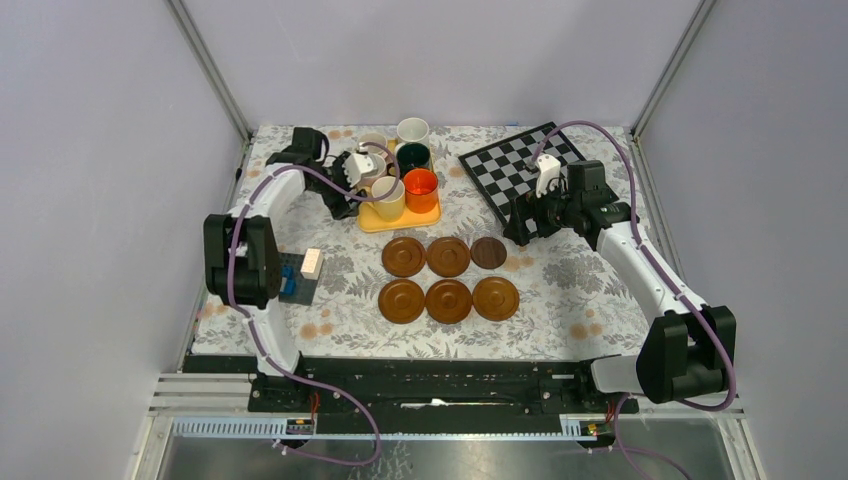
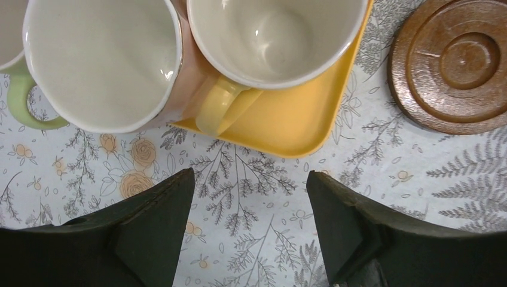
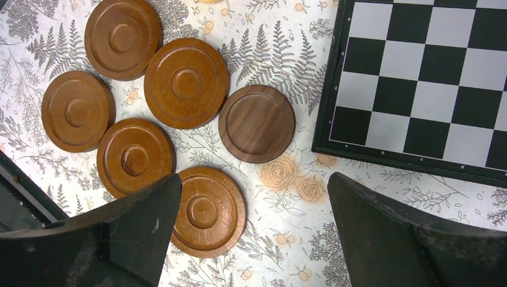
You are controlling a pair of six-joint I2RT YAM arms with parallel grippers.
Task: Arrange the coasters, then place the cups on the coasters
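Hovering left hand (image 2: 250,177) spread wide, yellow cup (image 2: 275,42) just ahead on tray (image 2: 293,122).

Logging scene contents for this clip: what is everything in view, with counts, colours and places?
coasters: six, five reddish-brown and one darker; two rows of three, centre
tray: one, yellow; behind the coasters
cups: six, orange, dark green, yellow, pink, pale green, white; clustered on and beside the tray
chessboard: one, black and white; far right
block: one, pale wood; left side
cloth: one, floral; under everything
left gripper: one, black, open; by the cups
right gripper: one, black, open; above the coasters, beside the chessboard
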